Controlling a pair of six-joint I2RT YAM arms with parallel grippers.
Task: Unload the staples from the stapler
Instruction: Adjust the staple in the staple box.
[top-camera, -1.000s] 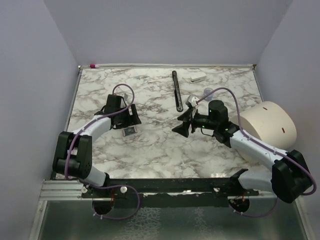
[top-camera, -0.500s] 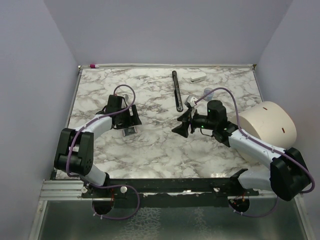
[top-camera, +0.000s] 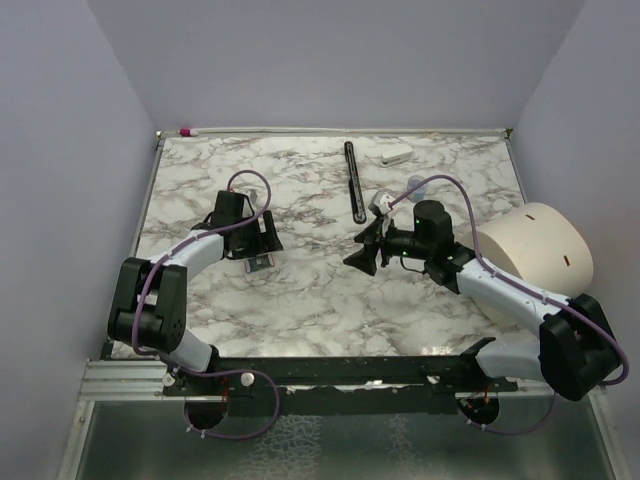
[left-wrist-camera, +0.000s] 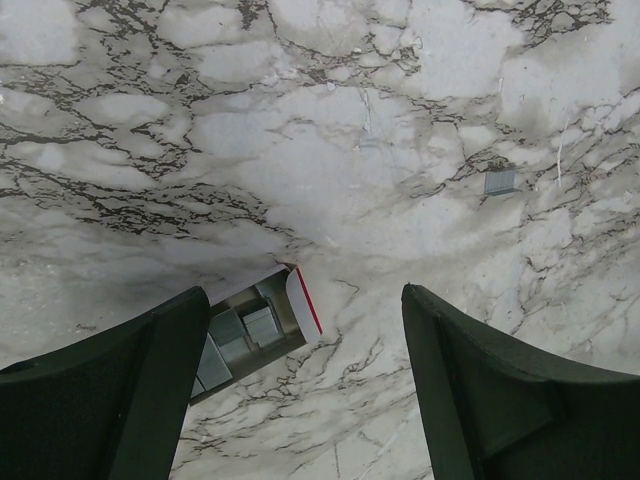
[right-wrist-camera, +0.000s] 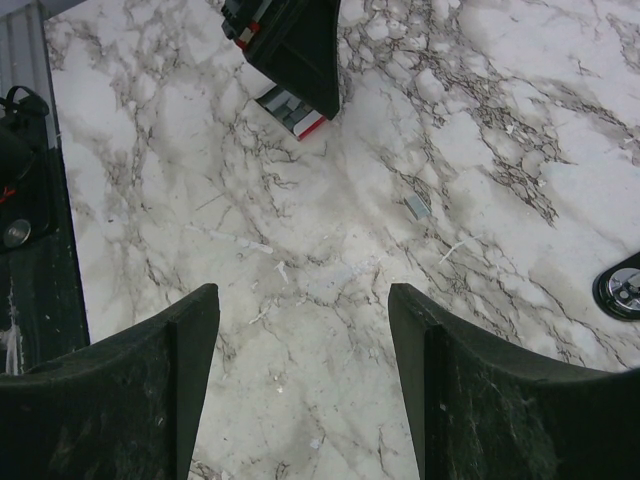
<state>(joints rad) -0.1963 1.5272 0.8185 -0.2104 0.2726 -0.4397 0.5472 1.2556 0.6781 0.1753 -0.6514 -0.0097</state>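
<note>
Currently my left gripper (left-wrist-camera: 305, 300) hangs wide and empty above the tiny red-and-white rectangular box of staples, which lies on the grey-veined white marble table (left-wrist-camera: 300, 100) beside one finger; my right gripper (right-wrist-camera: 300, 300) gapes empty too.

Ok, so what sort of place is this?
Probably an enclosed robot test cell: bare lilac walls box in a marble-patterned table, with a left arm and right arm mounted at its near edge.

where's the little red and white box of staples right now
In the top view the small red-and-white box of staples lies flat on the left half of the marble table, just under the open left claw, both ends showing.
</note>
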